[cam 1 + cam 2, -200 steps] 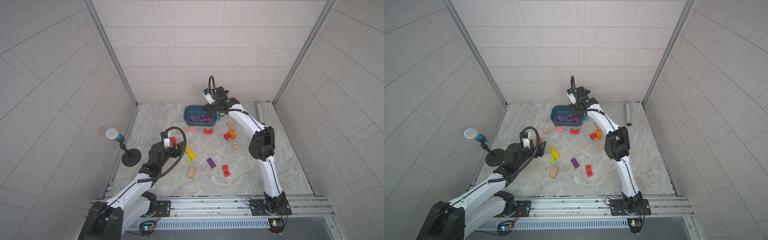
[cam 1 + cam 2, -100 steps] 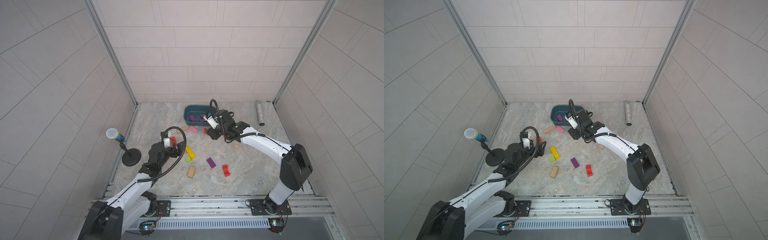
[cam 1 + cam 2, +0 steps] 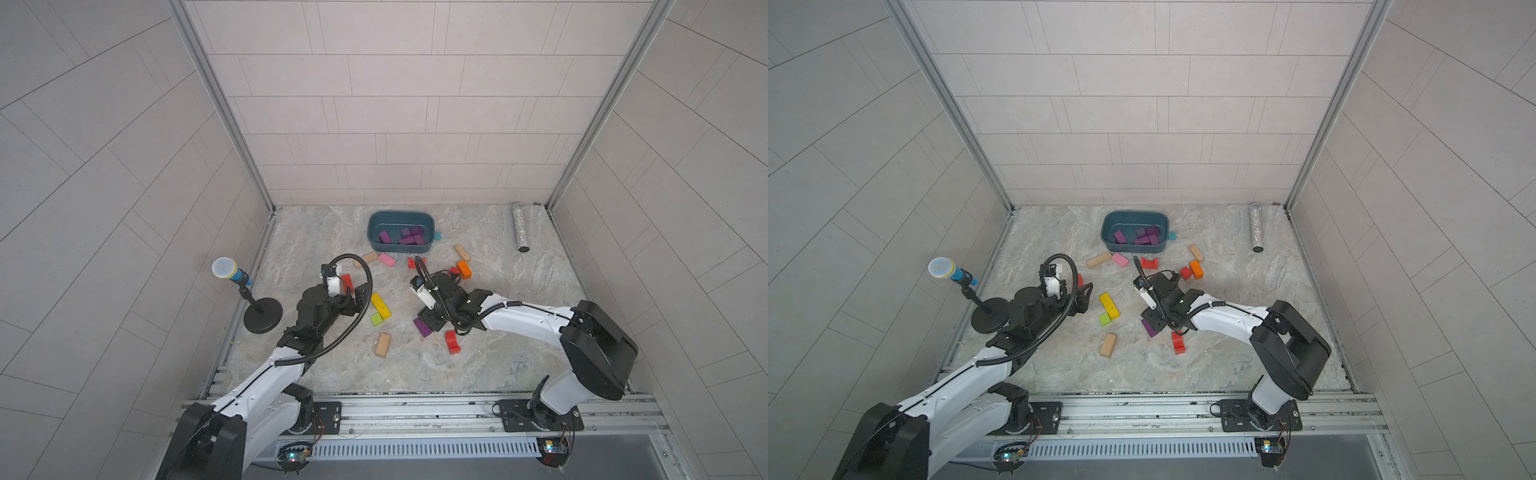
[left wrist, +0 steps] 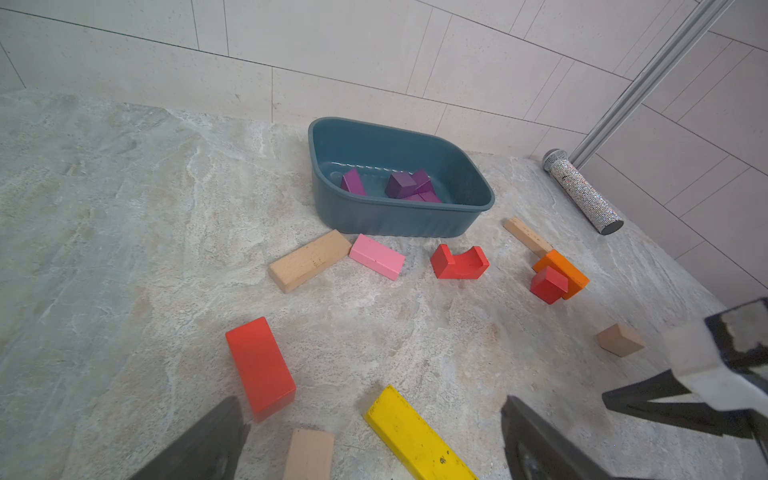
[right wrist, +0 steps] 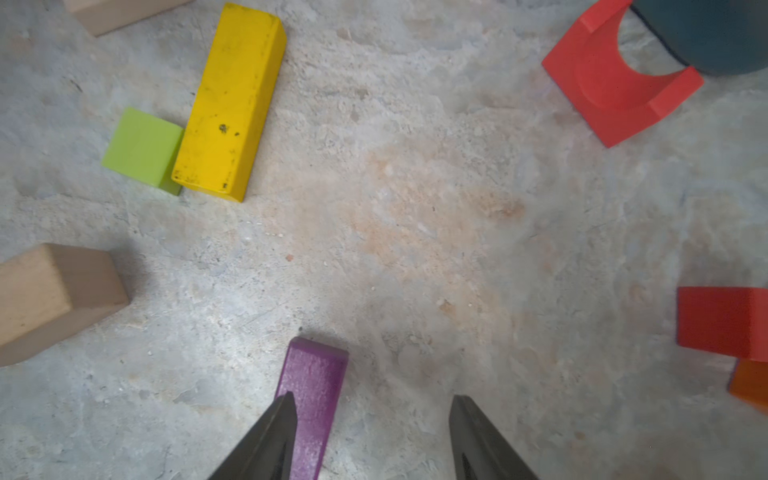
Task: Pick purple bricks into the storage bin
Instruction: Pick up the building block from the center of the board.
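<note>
The dark teal storage bin (image 3: 399, 214) (image 3: 1133, 213) (image 4: 386, 220) stands near the back wall. Several purple bricks (image 3: 409, 237) (image 3: 1142, 237) (image 4: 401, 185) lie in it. One more purple brick (image 3: 423, 328) (image 3: 1148, 329) (image 5: 313, 390) lies on the floor mid-table. My right gripper (image 3: 430, 321) (image 5: 372, 401) hangs low over it, open; the brick lies partly under one finger, with most of the gap over bare floor. My left gripper (image 3: 359, 293) (image 4: 372, 403) is wide open and holds nothing, above a yellow bar (image 4: 415, 440).
Loose blocks lie round the purple brick: a yellow bar (image 3: 381, 305), a green cube (image 3: 377, 319), a wooden block (image 3: 382, 345) and a red block (image 3: 453, 342). A pink bar (image 3: 386, 259) and a red arch (image 3: 416, 262) lie before the bin. A microphone stand (image 3: 262, 316) is at the left, a glitter cylinder (image 3: 519, 226) at the back right.
My right arm has swung from above the bin toward the front and come down over the loose purple brick. The left arm has not moved.
</note>
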